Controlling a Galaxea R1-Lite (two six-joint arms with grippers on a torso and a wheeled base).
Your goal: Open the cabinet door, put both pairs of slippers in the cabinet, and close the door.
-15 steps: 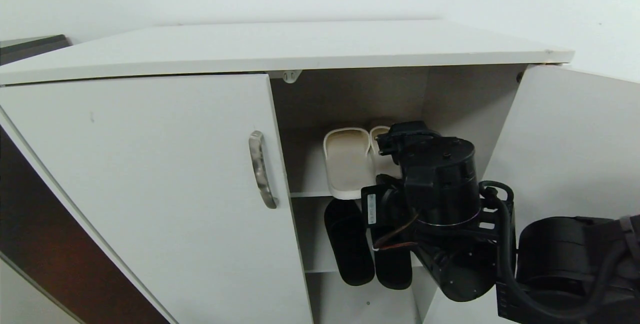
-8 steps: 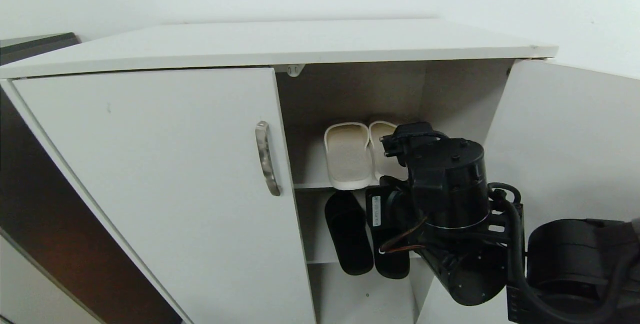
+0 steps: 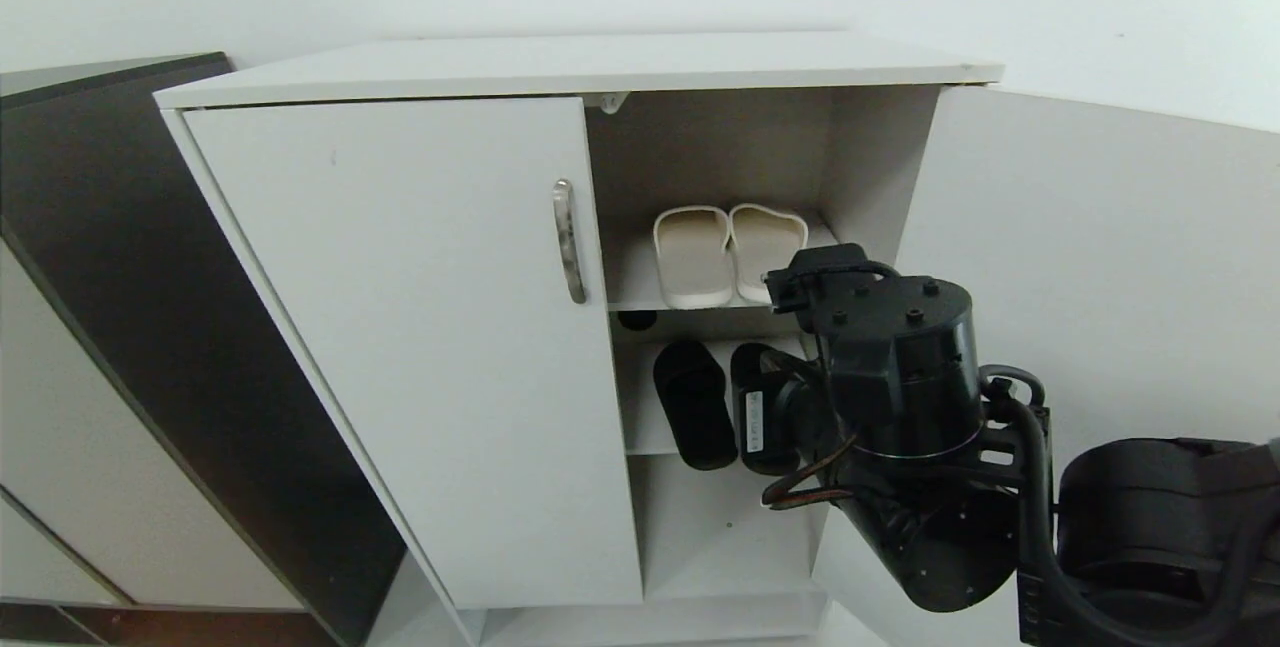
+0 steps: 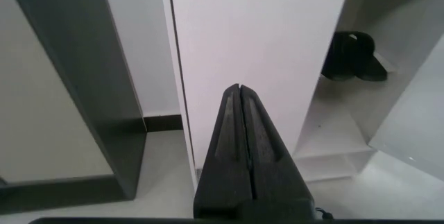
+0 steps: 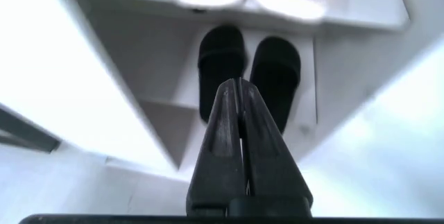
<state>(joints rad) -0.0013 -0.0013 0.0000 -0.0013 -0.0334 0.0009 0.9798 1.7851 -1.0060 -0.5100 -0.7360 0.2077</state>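
Note:
The white cabinet has its right door swung open and its left door closed. A white pair of slippers lies on the upper shelf, and a black pair on the shelf below. My right arm hangs in front of the opening, partly covering the right black slipper. My right gripper is shut on nothing and points at the black slippers, a little short of them. My left gripper is shut and empty, facing the closed door, with the black slippers off to its side.
A metal handle runs down the closed door's inner edge. A dark tall panel stands to the left of the cabinet. The bottom compartment holds nothing, and pale floor lies before the cabinet.
The whole head view has pulled back from the cabinet, so the camera moved. Against the shelves my right arm now sits farther out of the opening, uncovering more of the right white slipper.

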